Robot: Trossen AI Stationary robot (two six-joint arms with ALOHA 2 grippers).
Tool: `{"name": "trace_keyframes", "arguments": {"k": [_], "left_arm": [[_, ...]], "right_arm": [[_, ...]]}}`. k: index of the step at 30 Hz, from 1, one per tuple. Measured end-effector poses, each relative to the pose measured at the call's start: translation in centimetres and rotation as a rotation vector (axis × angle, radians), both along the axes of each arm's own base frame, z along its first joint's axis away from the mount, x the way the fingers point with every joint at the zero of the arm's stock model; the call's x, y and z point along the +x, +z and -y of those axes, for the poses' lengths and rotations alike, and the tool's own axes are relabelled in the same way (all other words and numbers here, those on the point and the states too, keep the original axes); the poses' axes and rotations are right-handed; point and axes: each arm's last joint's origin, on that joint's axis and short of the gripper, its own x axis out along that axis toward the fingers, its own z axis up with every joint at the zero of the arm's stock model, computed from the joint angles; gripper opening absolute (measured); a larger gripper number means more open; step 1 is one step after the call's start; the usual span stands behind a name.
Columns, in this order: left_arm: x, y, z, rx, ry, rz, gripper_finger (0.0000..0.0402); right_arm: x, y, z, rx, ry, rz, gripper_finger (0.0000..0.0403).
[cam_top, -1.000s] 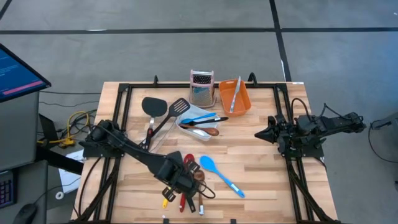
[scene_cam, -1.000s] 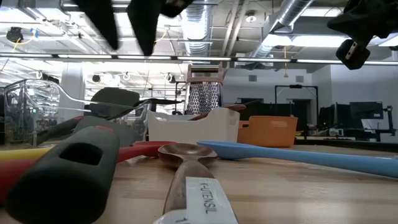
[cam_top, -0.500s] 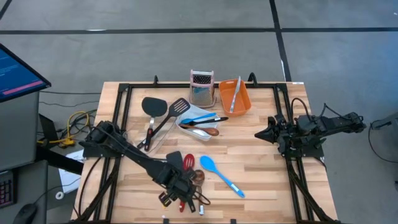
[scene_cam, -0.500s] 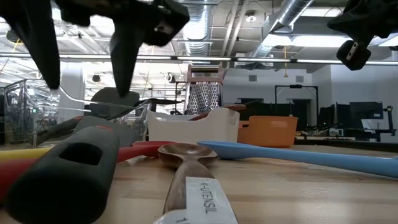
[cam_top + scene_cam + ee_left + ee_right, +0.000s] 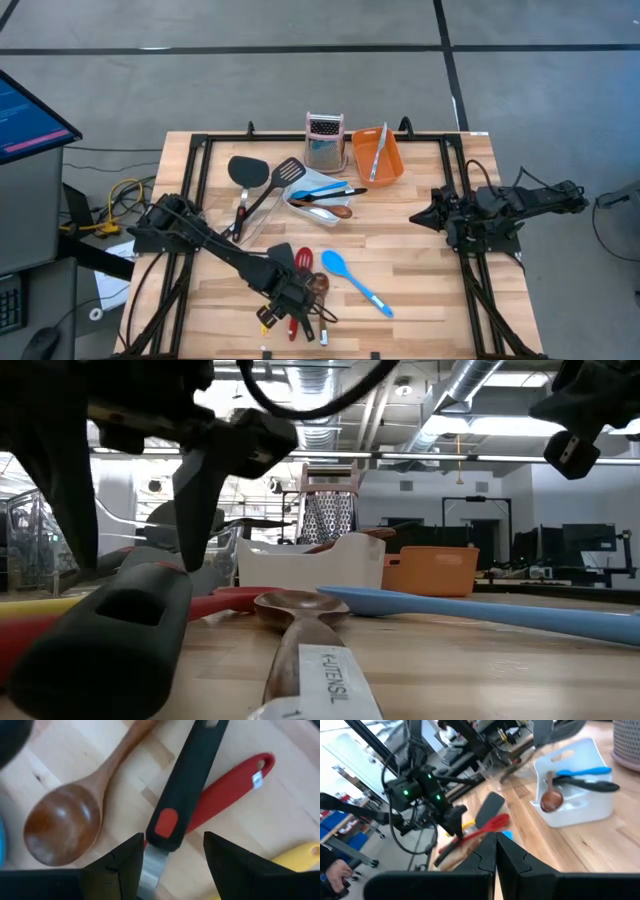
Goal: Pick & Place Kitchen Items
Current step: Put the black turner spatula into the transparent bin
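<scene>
Down since a second ago has come my left gripper, its fingers now spread wide and straddling the black-handled utensil at the near edge of the bench; nothing is gripped yet; only the left wrist view shows the detail: that handle lies across a red handle, with a wooden spoon just beside it and a yellow handle at the edge of the picture; from the low view I get the fingers dark on either side of the thick black handle, and a blue spoon lying flat to one side; my left arm reaches low and diagonally across the bench; my right gripper waits pinched shut over the right side; farther back, a white tub holds a blue utensil, a black one and a brown spoon; the orange tub holds one pale tool; a black spatula and a slotted turner rest by a clear tub.
</scene>
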Motion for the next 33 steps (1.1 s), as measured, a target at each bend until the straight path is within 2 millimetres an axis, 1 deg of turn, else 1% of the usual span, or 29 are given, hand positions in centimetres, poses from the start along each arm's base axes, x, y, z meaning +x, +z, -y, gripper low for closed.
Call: {"name": "trace_keyframes", "arguments": {"k": [7,15,20,25,30,33], "left_arm": [[0.0,-1.2,-1.4,0.006,0.033,-0.013,0.0192],[0.6,-1.4,-2.4,-0.001,0.063,-0.001,0.0177],[0.6,-1.5,-2.1,-0.077,0.034,-0.029,0.0148],[0.7,-2.2,-1.7,-0.092,0.021,-0.036,0.0118],[0.9,-3.1,-1.6,-0.099,0.042,-0.059,0.0100],[0.9,-3.1,-1.5,-0.100,0.043,-0.057,0.0093]], "right_arm": [[-0.1,-0.4,0.0,-0.011,0.000,-0.045,0.0000],[-0.1,-0.4,0.0,-0.011,-0.001,-0.045,0.0000],[-0.1,-0.4,0.0,-0.012,-0.001,-0.044,0.0000],[-0.1,-0.4,0.0,-0.012,-0.003,-0.044,0.0000],[-0.1,-0.4,0.0,-0.012,-0.004,-0.042,0.0000],[-0.1,-0.4,0.0,-0.012,-0.004,-0.042,0.0000]]}}
